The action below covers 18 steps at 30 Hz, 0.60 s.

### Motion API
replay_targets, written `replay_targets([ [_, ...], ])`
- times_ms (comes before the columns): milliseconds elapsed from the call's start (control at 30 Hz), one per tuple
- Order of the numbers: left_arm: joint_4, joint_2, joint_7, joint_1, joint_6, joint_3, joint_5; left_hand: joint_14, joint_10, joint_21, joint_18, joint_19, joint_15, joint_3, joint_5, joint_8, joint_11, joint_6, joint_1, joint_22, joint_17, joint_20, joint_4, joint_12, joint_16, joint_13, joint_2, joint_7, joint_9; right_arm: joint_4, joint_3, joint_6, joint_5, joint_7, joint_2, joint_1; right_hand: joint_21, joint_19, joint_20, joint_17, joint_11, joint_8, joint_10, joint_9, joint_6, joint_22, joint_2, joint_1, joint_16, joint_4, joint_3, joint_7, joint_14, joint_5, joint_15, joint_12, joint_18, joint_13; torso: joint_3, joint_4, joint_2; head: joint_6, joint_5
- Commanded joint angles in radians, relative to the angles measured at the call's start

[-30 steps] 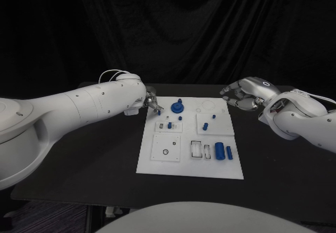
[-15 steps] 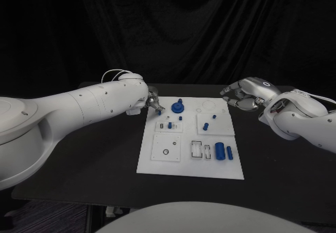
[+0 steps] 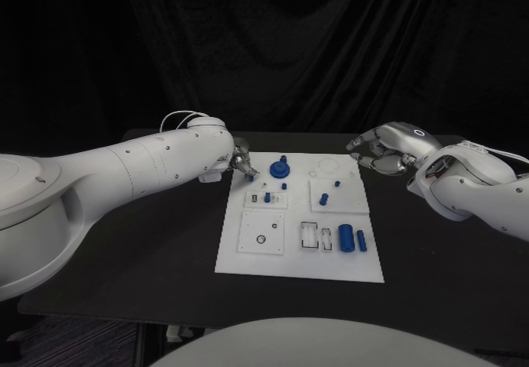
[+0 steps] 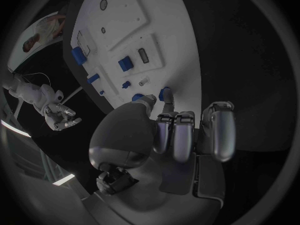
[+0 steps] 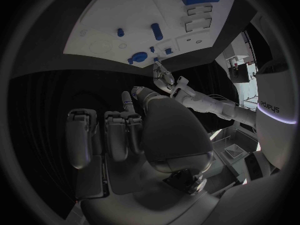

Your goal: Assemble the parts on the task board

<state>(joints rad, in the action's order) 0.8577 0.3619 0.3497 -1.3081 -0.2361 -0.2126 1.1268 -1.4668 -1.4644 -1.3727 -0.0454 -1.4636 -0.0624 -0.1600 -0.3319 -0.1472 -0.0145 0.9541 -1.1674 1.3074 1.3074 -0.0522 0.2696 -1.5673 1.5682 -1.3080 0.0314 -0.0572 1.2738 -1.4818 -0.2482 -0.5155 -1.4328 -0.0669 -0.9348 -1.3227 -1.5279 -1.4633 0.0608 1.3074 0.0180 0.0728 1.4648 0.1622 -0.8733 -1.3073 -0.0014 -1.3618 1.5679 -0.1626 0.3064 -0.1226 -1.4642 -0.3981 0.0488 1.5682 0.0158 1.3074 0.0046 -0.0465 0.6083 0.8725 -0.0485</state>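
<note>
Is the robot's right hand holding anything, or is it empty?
Empty. The right hand hovers off the far right corner of the task board; in the right wrist view its fingers curl in with nothing between them.

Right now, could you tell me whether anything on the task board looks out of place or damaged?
Nothing stands out. The task board lies flat and square on the table, blue parts look tidy, and no damage shows.

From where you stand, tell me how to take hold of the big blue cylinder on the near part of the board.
Probably across its round sides, at mid-length. The big blue cylinder lies flat on the task board, a thinner blue peg close alongside, so come from above; the right hand is on that side.
</note>
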Motion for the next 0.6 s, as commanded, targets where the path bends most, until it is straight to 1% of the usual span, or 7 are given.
replay_targets([
  [33,-0.002,-0.003,-0.005,0.002,-0.011,0.001,-0.005,-0.104,-0.106,0.003,-0.003,0.001,0.005,-0.005,-0.007,0.004,0.004,0.001,-0.013,0.2,0.263,-0.003,0.0,-0.003,0.003,-0.263,0.0,-0.001,-0.001,-0.002,0.001,0.006,-0.002,0.012,-0.002,0.001,0.005,-0.079,0.007,0.263,0.004,-0.002,0.106,-0.001,-0.007,-0.245,0.002,0.01,0.003,-0.001,0.007,0.002,-0.107,-0.005,-0.006,0.003,-0.002,0.263,0.0,0.0004,0.0,0.0,-0.001],
  [167,-0.006,-0.003,-0.004,0.002,-0.011,0.001,-0.005,-0.104,-0.106,0.004,-0.003,0.002,0.005,-0.01,-0.015,0.005,0.004,0.002,-0.017,0.2,0.263,-0.003,-0.002,-0.003,0.003,-0.263,0.0,0.0,-0.002,-0.002,0.001,0.007,-0.002,0.012,-0.002,0.001,0.005,-0.079,0.007,0.263,0.004,-0.002,0.106,-0.001,-0.007,-0.245,0.002,0.01,0.003,-0.001,0.007,0.002,-0.107,-0.005,-0.006,0.003,-0.002,0.263,0.0001,0.0002,0.0,0.0,-0.001],
  [233,-0.008,-0.003,-0.004,0.002,-0.011,0.001,-0.005,-0.104,-0.106,0.005,-0.003,0.003,0.005,-0.015,-0.028,0.006,0.004,0.002,-0.021,0.199,0.263,-0.002,-0.004,-0.003,0.003,-0.263,0.0,0.0,-0.003,-0.002,0.001,0.007,-0.002,0.012,-0.002,0.001,0.005,-0.079,0.007,0.263,0.004,-0.002,0.106,-0.001,-0.007,-0.245,0.002,0.01,0.003,-0.001,0.007,0.002,-0.107,-0.005,-0.006,0.003,-0.002,0.263,0.0,0.0002,0.0,0.0,0.0],
  [333,-0.011,-0.004,-0.004,0.002,-0.013,0.001,-0.005,-0.104,-0.106,0.005,-0.003,0.003,0.005,-0.016,-0.029,0.006,0.004,0.002,-0.021,0.199,0.263,-0.002,-0.004,-0.003,0.003,-0.263,0.0,0.0,-0.003,-0.002,0.001,0.007,-0.002,0.012,-0.002,0.001,0.005,-0.079,0.007,0.263,0.004,-0.002,0.106,-0.001,-0.007,-0.245,0.002,0.01,0.003,-0.001,0.007,0.002,-0.107,-0.005,-0.006,0.003,-0.002,0.263,0.0003,0.0012,0.0,0.0,0.0],
  [500,-0.018,-0.007,-0.002,0.003,-0.017,0.001,-0.005,-0.104,-0.106,0.005,-0.003,0.003,0.005,-0.02,-0.036,0.007,0.004,0.002,-0.023,0.199,0.263,-0.002,-0.003,-0.003,0.003,-0.263,0.002,0.0,-0.003,-0.001,0.001,0.009,-0.002,0.012,-0.001,0.001,0.005,-0.079,0.007,0.263,0.004,-0.002,0.106,-0.001,-0.007,-0.245,0.002,0.01,0.003,-0.001,0.007,0.002,-0.107,-0.005,-0.006,0.003,-0.002,0.263,0.0,0.0009,0.0,0.0,-0.002],
  [600,-0.02,-0.007,0.001,0.003,-0.023,0.001,-0.005,-0.104,-0.106,0.005,-0.003,0.003,0.004,-0.03,-0.058,0.009,0.003,0.003,-0.028,0.199,0.263,-0.002,-0.006,-0.003,0.003,-0.263,0.001,0.001,-0.004,-0.001,0.001,0.01,-0.002,0.012,0.0,0.001,0.005,-0.079,0.007,0.263,0.004,-0.002,0.106,-0.001,-0.007,-0.245,0.002,0.01,0.003,-0.001,0.007,0.002,-0.107,-0.005,-0.006,0.003,-0.002,0.263,0.0004,0.0009,0.0,0.0,-0.002],
])
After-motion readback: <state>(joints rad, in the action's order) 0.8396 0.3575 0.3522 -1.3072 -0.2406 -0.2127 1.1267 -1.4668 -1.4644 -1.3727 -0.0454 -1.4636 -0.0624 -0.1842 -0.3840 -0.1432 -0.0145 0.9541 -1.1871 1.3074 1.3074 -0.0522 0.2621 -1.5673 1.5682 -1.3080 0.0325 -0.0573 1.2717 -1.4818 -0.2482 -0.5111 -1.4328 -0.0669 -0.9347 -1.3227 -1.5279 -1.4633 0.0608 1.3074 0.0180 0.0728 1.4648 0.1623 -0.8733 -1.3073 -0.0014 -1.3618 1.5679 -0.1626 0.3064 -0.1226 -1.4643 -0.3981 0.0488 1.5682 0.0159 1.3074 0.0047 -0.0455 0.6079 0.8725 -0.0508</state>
